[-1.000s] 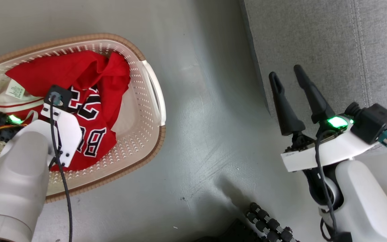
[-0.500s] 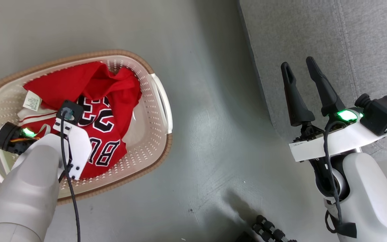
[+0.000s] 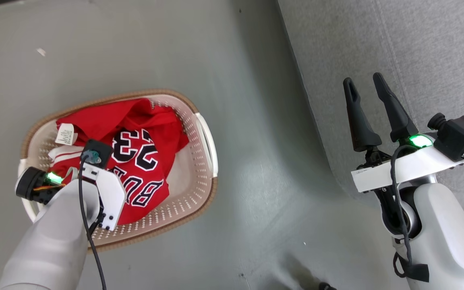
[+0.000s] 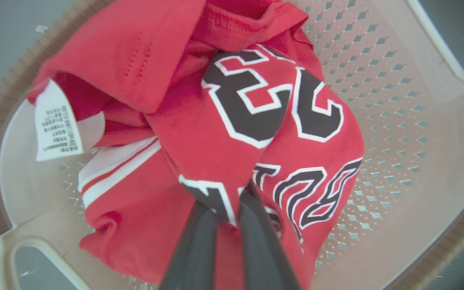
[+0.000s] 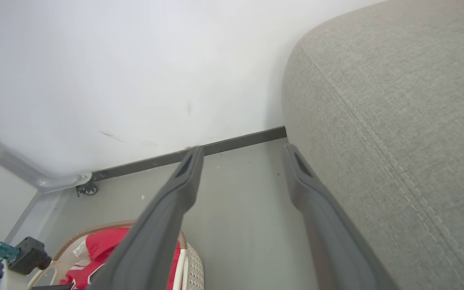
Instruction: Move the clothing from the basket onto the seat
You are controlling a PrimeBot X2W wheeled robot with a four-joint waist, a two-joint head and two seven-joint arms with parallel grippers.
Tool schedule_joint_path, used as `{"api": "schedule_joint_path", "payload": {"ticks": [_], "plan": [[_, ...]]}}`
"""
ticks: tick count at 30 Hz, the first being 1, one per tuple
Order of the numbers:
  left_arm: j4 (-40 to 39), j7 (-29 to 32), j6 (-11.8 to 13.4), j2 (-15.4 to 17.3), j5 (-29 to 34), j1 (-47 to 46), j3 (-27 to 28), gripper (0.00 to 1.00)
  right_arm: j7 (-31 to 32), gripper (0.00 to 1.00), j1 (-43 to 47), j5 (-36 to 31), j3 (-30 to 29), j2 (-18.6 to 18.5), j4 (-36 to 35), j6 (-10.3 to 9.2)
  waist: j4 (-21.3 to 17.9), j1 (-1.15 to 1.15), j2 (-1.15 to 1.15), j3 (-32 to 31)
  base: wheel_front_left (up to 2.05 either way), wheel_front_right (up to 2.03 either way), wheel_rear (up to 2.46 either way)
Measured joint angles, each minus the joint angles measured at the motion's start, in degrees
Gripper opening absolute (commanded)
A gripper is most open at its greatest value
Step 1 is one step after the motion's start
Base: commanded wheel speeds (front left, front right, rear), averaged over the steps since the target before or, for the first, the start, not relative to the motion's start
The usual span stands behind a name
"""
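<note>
Position of the task item: the clothing (image 3: 143, 161), a red jersey, lies bunched inside the basket (image 3: 187, 189). The basket stands on the grey floor (image 3: 256, 121), to the left of the seat (image 3: 397, 48) and apart from it.

Left gripper (image 4: 234, 209): it reaches down into the basket. In the left wrist view its two dark fingers are pressed together on a fold of the jersey just below the black number 23, with red cloth pinched between them. The bulk of the jersey rests on the basket's perforated bottom (whether the pinched fold itself is raised clear cannot be told). A white tag (image 4: 56, 125) hangs at one edge of the jersey, near the basket's brown rim.

Right gripper (image 3: 363, 78): it is held beside the seat's rounded edge, well apart from the basket. Its fingers are spread wide with nothing between them. In the right wrist view they frame the floor and a dark baseboard under a white wall (image 5: 135, 60), and the seat's grey fabric rises on the right.
</note>
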Motion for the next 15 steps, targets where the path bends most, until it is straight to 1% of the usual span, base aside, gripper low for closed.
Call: {"api": "schedule_joint_path", "payload": {"ticks": [5, 12, 15], "plan": [[-0.1, -2.9, -0.2, 0.0, 0.0, 1.2, -0.4, 0.00, 0.0, 1.00, 0.3, 0.0, -0.5, 0.0, 1.3, 0.00, 0.8, 0.00, 0.00, -3.3, 0.00, 0.00, 0.00], [-0.3, -6.9, -0.3, -1.6, -1.1, 3.9, -0.4, 0.00, 0.0, 1.00, 1.5, -0.5, -1.0, -0.1, 3.1, 0.00, 2.1, 0.00, 0.00, -8.1, 0.00, 0.00, 0.00], [-0.4, -8.5, -0.3, -1.7, -1.7, 5.1, -0.3, 0.00, 0.0, 1.00, 3.1, -1.1, -1.2, -0.1, 3.8, 0.00, 2.6, 0.00, 0.00, -10.1, 0.00, 0.00, 0.00]]}}
